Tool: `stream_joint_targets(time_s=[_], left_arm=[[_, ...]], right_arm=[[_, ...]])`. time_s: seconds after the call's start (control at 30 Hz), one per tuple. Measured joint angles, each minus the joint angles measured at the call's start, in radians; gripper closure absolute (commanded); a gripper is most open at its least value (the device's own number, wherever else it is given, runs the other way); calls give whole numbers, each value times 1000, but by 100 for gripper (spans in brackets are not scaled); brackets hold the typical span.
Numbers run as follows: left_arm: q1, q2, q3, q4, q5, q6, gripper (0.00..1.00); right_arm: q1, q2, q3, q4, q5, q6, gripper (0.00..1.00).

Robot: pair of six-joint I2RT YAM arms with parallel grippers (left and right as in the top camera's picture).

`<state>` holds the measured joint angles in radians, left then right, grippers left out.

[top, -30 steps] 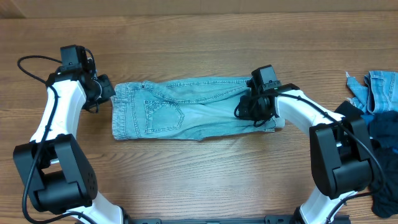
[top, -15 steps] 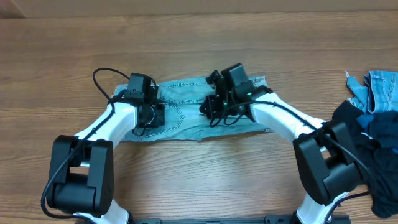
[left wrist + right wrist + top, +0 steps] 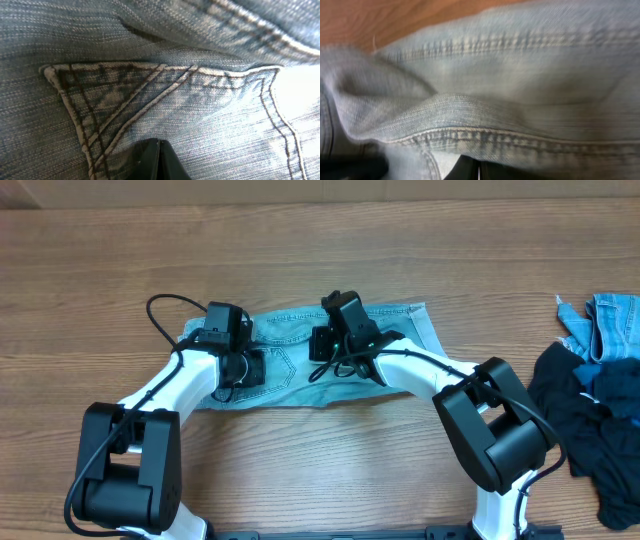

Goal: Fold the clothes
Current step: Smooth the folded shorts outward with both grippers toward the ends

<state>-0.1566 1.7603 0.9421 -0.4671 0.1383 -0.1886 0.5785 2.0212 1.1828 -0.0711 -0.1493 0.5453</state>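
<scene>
Two arms are down on the jeans (image 3: pixel 400 328), seen from overhead. The pale blue denim lies stretched across the middle of the wooden surface (image 3: pixel 320 240). The left tool (image 3: pixel 243 368) sits low over the left part of the cloth. The right tool (image 3: pixel 320 345) is near it, toward the middle. Both wrists crowd in over the denim, and from up here their fingers are hidden under the black housings. Over at the right edge lies a heap, well apart from the jeans: dark garments (image 3: pixel 590 420) with a pale denim piece (image 3: pixel 612 320) above them.

On to the left wrist view, and denim fills everything. A stitched back pocket (image 3: pixel 150 110) spreads across the picture, its top corner at the left, brown thread running in slanted lines. The left tool's black fingertips (image 3: pixel 150 162) poke up at the bottom edge, pressed together with only a hairline between them. They point at the pocket's lower part. I cannot tell whether any cloth is caught between them.

Now the right wrist view, which is a bit blurred. A thick stitched seam (image 3: pixel 470 137) runs across a raised fold of the jeans, with bare wood showing at the top left. The right tool's dark fingertips (image 3: pixel 465 171) sit pressed together at the bottom, just under that seam. I cannot tell whether they grip it.
</scene>
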Motion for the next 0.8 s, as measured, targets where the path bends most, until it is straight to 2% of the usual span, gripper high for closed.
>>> stream_joint_targets(time_s=[0.07, 0.17, 0.23, 0.3, 0.47, 0.53, 0.63, 0.73, 0.8], left_arm=[[0, -4, 1, -28, 0, 0, 96], [0, -8, 1, -53, -1, 0, 96], [0, -8, 1, -56, -2, 0, 96], [0, -9, 1, -57, -3, 0, 96], [0, -12, 15, -90, -9, 0, 95], [0, -56, 34, -101, -29, -3, 90], [0, -150, 62, -30, -63, -13, 83], [0, -177, 73, 34, -115, -15, 81], [1, -155, 74, 32, -180, -15, 87]], right_arm=[[-39, 5, 4, 177, 116, -27, 96], [-128, 5, 9, 202, 158, -35, 96], [-197, 5, 30, 138, 122, -45, 96], [-260, -3, 52, 40, 5, -82, 96], [-284, -105, 84, -289, -100, -117, 96], [-283, -99, 84, -335, -109, -121, 96], [-283, -54, 85, -377, -109, -90, 96], [-284, 14, 85, -375, -109, -28, 96], [-289, 14, 85, -381, -97, 23, 96]])
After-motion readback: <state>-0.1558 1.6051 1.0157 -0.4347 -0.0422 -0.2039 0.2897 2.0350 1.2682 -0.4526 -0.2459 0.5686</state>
